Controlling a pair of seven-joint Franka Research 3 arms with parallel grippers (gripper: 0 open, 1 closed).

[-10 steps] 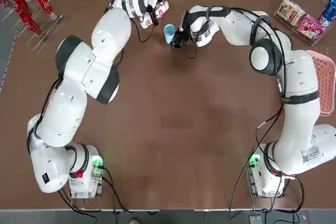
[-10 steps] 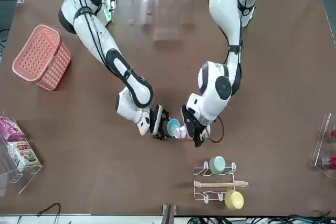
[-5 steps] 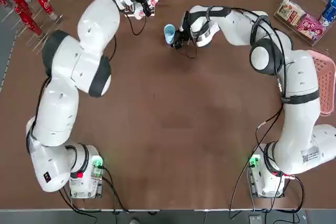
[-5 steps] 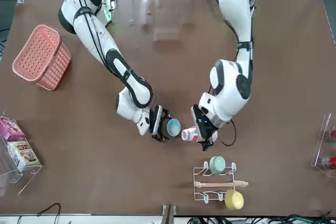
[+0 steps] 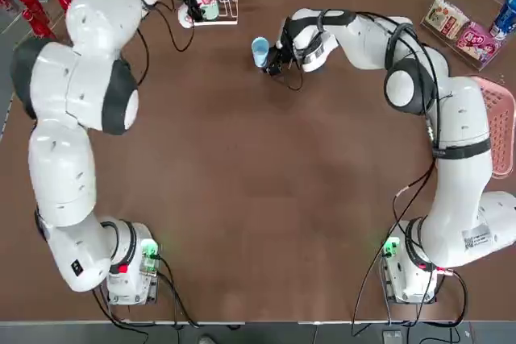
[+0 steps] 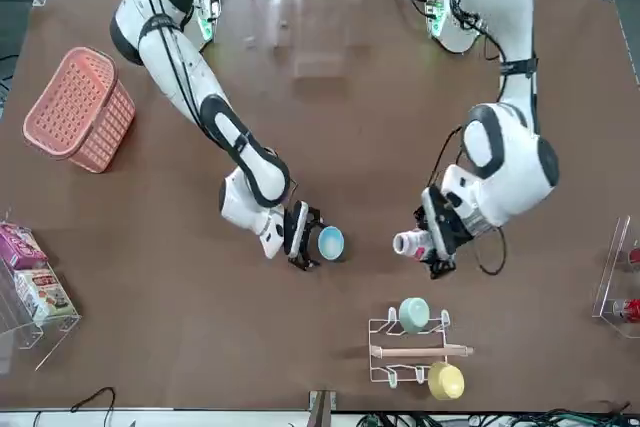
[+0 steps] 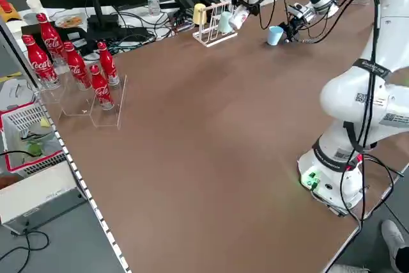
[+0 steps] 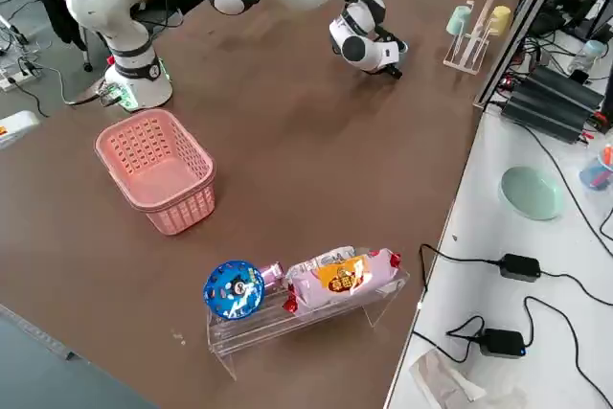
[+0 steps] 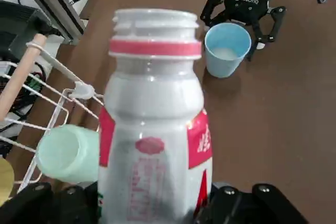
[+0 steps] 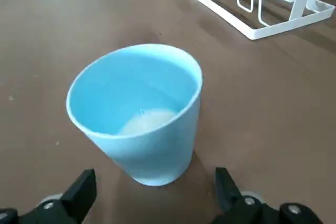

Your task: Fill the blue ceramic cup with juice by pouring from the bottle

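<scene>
The left gripper [image 6: 432,244], fingers clamped on the one bottle [image 6: 411,242], has swung up and away from the right gripper. The right gripper [image 6: 303,237] has spread its fingers wide beside the one blue ceramic cup [image 6: 330,242], standing free far on the tabletop [image 6: 330,127] with liquid inside. Pouring looks finished.

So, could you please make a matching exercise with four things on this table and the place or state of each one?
Things:
1. small white plastic bottle
2. light-blue ceramic cup
3. pale mint-green cup
4. pink plastic basket

Places or states:
A. on the white wire rack
B. between the open jaws of the right gripper
C. near a table corner, alone
D. held by the left gripper

Pairs: 1-D, 2-B, 3-A, 4-C
</scene>
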